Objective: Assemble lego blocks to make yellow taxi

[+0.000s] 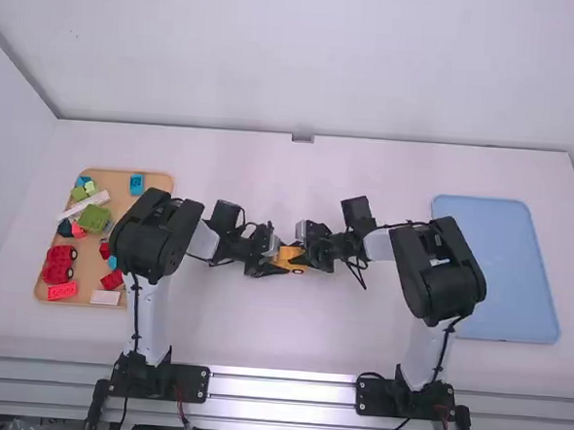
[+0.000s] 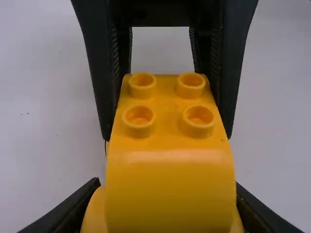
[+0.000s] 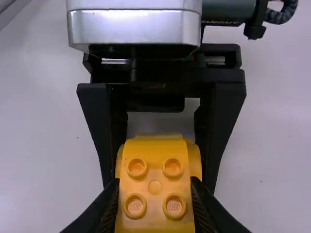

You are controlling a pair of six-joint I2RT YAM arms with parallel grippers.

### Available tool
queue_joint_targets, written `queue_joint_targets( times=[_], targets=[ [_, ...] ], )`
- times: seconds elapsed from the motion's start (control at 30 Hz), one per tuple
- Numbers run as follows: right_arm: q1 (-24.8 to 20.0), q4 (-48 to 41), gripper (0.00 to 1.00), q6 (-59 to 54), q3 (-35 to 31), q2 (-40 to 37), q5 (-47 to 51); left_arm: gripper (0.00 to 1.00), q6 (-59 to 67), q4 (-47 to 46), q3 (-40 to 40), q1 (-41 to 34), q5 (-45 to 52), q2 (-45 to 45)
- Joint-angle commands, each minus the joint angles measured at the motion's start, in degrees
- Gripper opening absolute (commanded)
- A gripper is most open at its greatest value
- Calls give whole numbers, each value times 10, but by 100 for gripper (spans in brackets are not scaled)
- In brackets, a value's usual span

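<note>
Near the table's middle, the left gripper (image 1: 265,261) and the right gripper (image 1: 311,246) face each other at a yellow-orange block car (image 1: 290,258). In the left wrist view, the left gripper (image 2: 167,187) is shut on the rounded end of the car (image 2: 167,189), and the other gripper clasps the far end beside four studs. In the right wrist view, the right gripper (image 3: 154,185) is shut on the studded end of the car (image 3: 154,167), with the opposite gripper's fingers along its far sides. A dark wheel mark shows low on the car in the high view.
At the left stands a tan tray (image 1: 153,180) with red, green, blue and white pieces, including a red block vehicle (image 1: 59,264). A blue tray (image 1: 498,272) lies at the right. The left forearm overhangs the tan tray's right side.
</note>
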Motion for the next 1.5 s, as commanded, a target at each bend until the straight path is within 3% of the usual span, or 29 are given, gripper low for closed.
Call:
queue_joint_targets(
  times=[0.0,0.4,0.67,0.8,0.83,0.87,1.0,1.17,1.2,1.23,1.3,1.33,1.47],
  targets=[
    [31,-8,0,24,-9,19,108,40,-4,-2,2,-4,5,11],
    [43,-42,0,3,-9,19,173,38,-4,-2,2,-4,4,11],
    [20,23,2,60,-9,18,66,35,-4,-2,2,-4,4,11],
    [-7,58,22,62,-9,18,-50,35,-4,-2,2,-4,4,11],
    [-13,65,31,62,-9,18,-68,35,-4,-2,2,-4,4,11],
    [-22,74,47,63,-9,18,-91,35,-4,-2,2,-4,4,11],
    [-33,89,61,63,-9,18,-113,35,-4,-2,2,-4,4,11],
    [-55,83,98,62,-9,2,-151,38,-4,-2,2,-3,4,11],
    [-55,83,98,62,-9,2,-151,38,-4,-2,2,-3,4,11],
    [-66,59,99,62,-9,-9,-138,49,-4,-2,2,-5,4,11],
    [-81,22,99,54,-10,-20,-104,87,-4,-2,2,-5,4,11],
    [-88,-1,99,42,-10,-24,-82,100,-4,-4,2,-5,3,11],
    [-96,-26,99,15,-30,-26,2,99,-40,-5,2,0,-28,5]
  ],
)
